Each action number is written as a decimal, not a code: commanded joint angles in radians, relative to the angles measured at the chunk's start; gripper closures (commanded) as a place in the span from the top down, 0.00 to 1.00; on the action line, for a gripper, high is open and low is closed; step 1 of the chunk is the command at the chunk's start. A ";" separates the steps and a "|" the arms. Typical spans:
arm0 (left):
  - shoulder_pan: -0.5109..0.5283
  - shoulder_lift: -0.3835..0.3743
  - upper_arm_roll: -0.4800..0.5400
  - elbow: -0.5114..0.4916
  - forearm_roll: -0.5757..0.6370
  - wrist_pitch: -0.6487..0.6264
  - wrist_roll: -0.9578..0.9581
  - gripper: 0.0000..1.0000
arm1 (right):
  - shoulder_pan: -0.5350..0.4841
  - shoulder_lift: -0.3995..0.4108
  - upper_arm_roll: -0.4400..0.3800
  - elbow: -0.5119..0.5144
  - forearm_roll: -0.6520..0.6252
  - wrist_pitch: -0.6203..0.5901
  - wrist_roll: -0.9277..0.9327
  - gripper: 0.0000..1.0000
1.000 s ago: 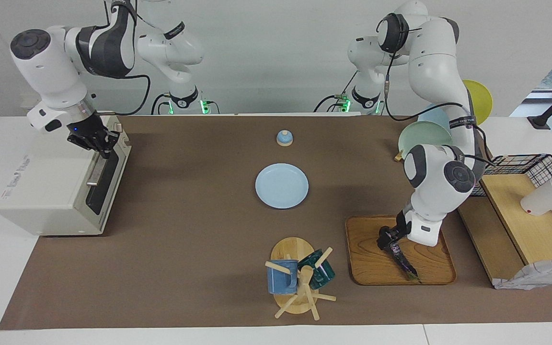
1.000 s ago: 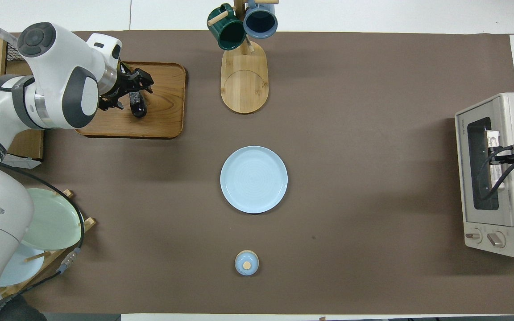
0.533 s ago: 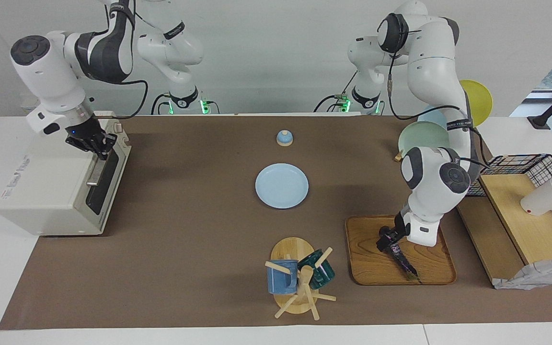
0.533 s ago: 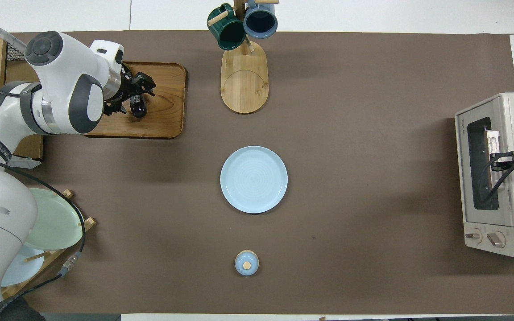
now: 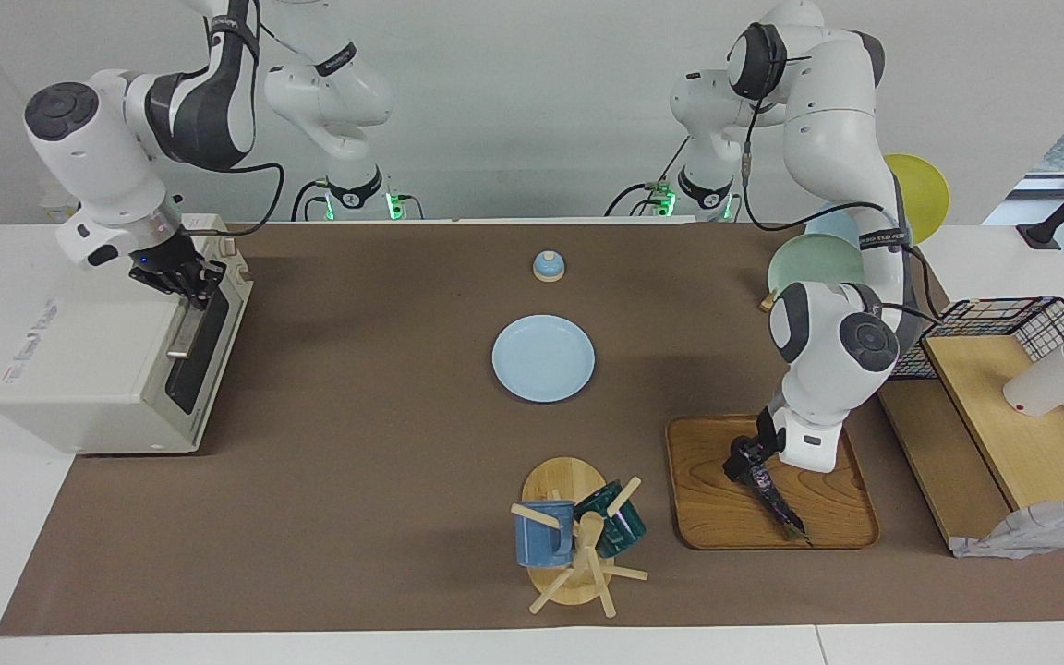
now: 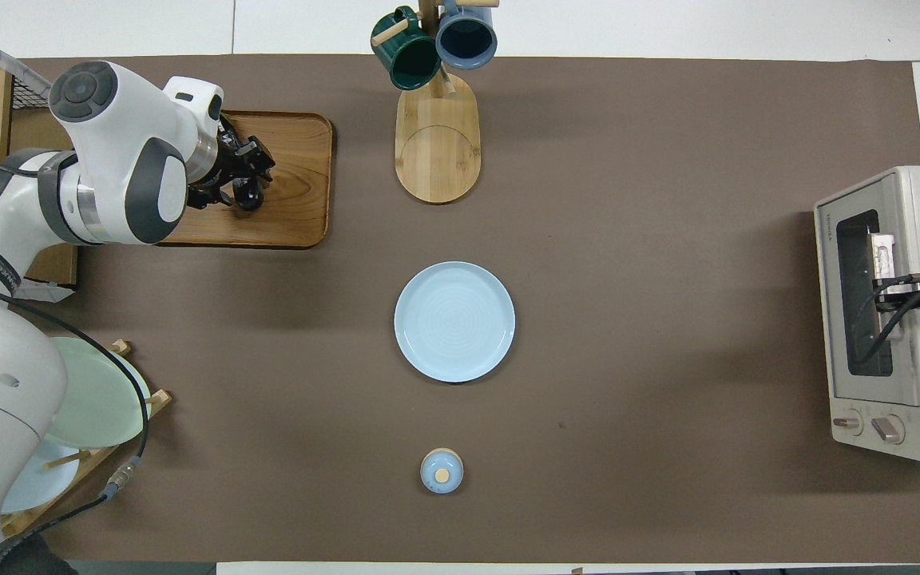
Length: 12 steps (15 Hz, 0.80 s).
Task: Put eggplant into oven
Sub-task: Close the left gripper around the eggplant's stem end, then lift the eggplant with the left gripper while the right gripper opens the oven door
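- The left end effector (image 5: pixel 746 464) is down on the wooden tray (image 5: pixel 712 513) at the left arm's end of the desk (image 5: pixel 356 462), its fingers set around the thick end of the eggplant (image 5: pixel 775 499).
- From the facing view the fingers are around the eggplant, though whether they grip it tightly I cannot tell.
- The eggplant runs out from under the left end effector, lying slantwise on the tray with its slim stem tip pointing away from the robots.
- In the overhead view only the rounded dark end of the eggplant (image 6: pixel 249 194) shows below the left end effector (image 6: pixel 246 172); the rest is hidden by the wrist.
- The right end effector (image 5: pixel 188 280) is clenched at the upper edge of the oven (image 5: pixel 89 369), touching the middle of its metal bar handle (image 5: pixel 183 331).
- The oven stands at the right arm's end of the desk, well apart from the left end effector and the eggplant.
- The oven's dark glass door (image 6: pixel 859 291) looks closed.
- Between the two end effectors a blue plate (image 5: pixel 543 358) lies mid-desk.
- A mug rack (image 5: pixel 574 545) with a blue and a green mug stands just beside the tray.
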 commanded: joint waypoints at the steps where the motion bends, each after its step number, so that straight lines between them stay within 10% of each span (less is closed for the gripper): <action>1: -0.014 -0.032 0.014 -0.029 0.024 0.012 -0.012 0.00 | -0.017 0.001 0.011 -0.018 -0.015 0.035 -0.008 0.00; 12: -0.016 -0.202 0.002 0.025 0.020 -0.210 -0.001 0.00 | 0.109 0.077 0.014 -0.039 0.005 0.159 0.010 0.00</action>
